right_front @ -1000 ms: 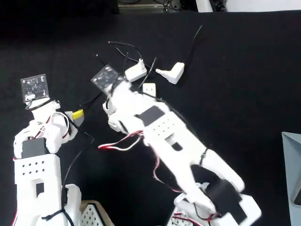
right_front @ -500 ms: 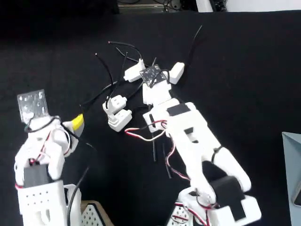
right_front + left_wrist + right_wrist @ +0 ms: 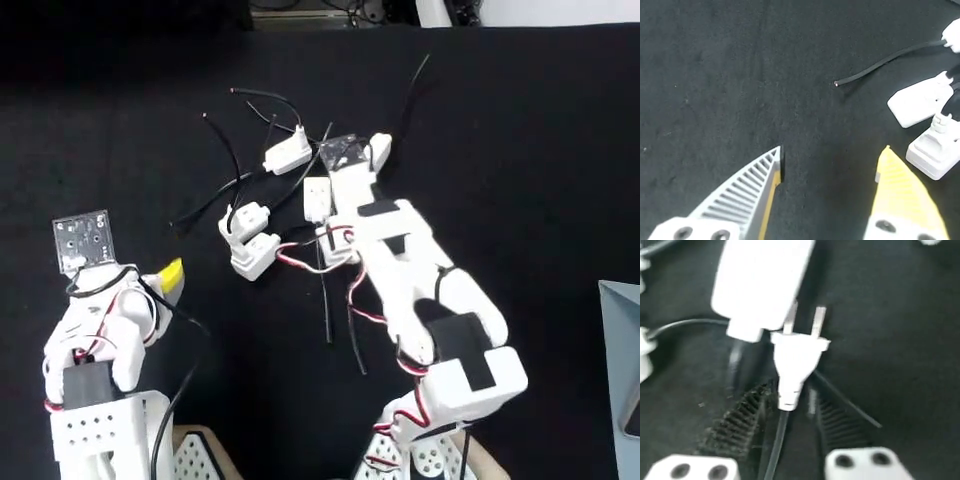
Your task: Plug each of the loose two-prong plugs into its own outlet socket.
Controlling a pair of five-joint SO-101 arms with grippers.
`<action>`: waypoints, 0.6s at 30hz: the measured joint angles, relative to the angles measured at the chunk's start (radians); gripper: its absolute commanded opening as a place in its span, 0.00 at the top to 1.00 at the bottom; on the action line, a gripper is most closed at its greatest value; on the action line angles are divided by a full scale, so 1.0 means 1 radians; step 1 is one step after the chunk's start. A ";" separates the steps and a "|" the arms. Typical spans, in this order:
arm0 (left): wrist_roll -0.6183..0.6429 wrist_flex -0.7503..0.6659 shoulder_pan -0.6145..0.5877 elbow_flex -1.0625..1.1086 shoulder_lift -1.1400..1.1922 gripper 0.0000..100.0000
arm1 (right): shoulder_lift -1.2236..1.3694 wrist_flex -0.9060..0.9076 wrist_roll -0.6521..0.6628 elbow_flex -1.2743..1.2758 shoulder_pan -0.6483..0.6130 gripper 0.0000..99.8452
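Observation:
A white two-prong plug [image 3: 796,357] sits between the dark fingers of my right gripper [image 3: 790,392], which is closing on its narrow tail. Its black cord runs back between the fingers. The prongs point past the right side of a white outlet socket [image 3: 762,282], the left one already at its edge. In the high view the right arm [image 3: 400,260] reaches to mid-table, beside a small white block [image 3: 317,195]. My left gripper [image 3: 832,150] hangs open over bare black cloth, with nothing between its grey and yellow fingers. Two white sockets [image 3: 920,100] lie ahead of it.
More white sockets lie on the black cloth: a pair [image 3: 250,235] at centre left, one [image 3: 287,152] farther back and one [image 3: 378,150] by the right wrist. Loose black cords [image 3: 326,300] trail across the middle. A grey box edge [image 3: 622,360] stands at far right.
The right arm has swung from the left pair of sockets over to the centre back. The left arm has drawn back toward the near edge.

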 measured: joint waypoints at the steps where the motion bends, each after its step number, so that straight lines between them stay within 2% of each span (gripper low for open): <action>1: 0.000 0.000 0.000 0.003 -0.002 0.70 | 0.000 0.000 -0.002 0.000 0.006 0.99; 5: 0.000 0.000 -0.002 0.020 -0.003 0.70 | -0.080 0.049 -0.005 0.000 0.000 0.99; 10: 0.000 0.000 -0.002 0.020 -0.003 0.70 | -0.307 0.157 0.006 0.034 0.002 0.99; 13: 0.000 0.000 -0.002 0.020 -0.003 0.70 | -0.468 0.176 0.127 0.101 0.002 0.99; 18: -0.003 0.000 -0.002 0.032 -0.003 0.70 | -0.700 0.183 0.480 0.227 0.002 0.99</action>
